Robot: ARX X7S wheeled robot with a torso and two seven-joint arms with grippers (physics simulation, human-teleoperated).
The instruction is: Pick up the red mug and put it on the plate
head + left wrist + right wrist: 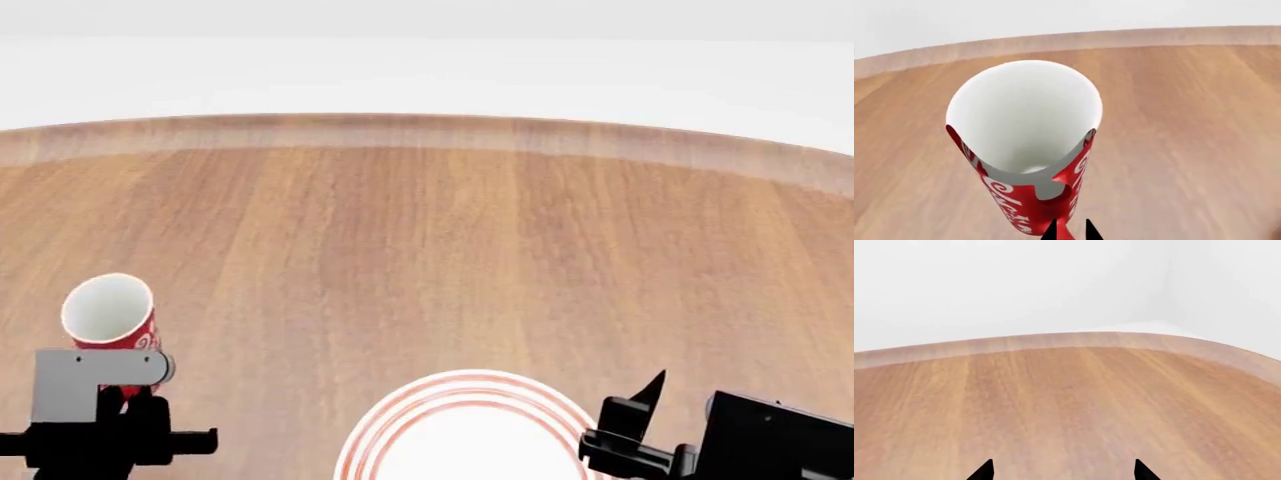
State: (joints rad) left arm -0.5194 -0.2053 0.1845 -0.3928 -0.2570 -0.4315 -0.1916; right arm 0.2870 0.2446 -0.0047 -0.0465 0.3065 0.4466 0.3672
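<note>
Gripping the red mug (112, 318) near its base, the left gripper (1071, 231) has its black tips closed tight on what looks like the handle, though only the very ends show. In the head view the mug sits at lower left, tilted, white inside facing the camera. The plate (400, 415) lies at bottom centre on the wooden table (454, 230), well apart from the mug. At lower right, the right gripper (1062, 471) is spread wide and holds nothing.

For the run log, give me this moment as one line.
left gripper: shut on red mug, lifted, tilted | right gripper: open, empty | plate: bare, near table edge | stage: carrying
</note>
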